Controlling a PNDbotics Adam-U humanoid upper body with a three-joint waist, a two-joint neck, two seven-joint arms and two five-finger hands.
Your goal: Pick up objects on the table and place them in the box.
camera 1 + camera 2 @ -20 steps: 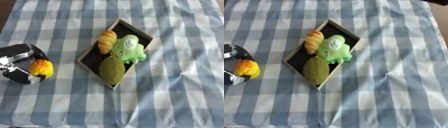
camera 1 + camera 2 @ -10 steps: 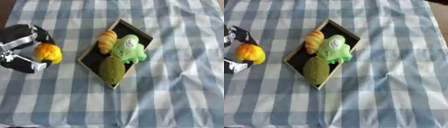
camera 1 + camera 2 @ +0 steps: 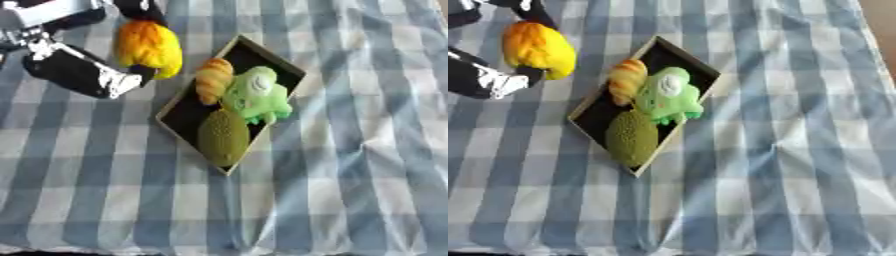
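Left eye view: the left hand (image 3: 79, 70) grips an orange-yellow fruit (image 3: 149, 42), carried just left of the box (image 3: 179, 117), its long axis roughly level.

Right eye view: the box's free dark floor lies right of the fruit, beside the bread (image 3: 627, 80). The right hand is unseen.

A shallow black rectangular box (image 3: 278, 66) sits askew, holding a golden-brown bread-shaped toy (image 3: 213, 80) at its upper left, a bright green plush frog (image 3: 256, 94) to the right, and an olive-green bumpy oval fruit (image 3: 223, 137) at its near end; a yellow-orange mango-like fruit (image 3: 149, 42) is up left of the box
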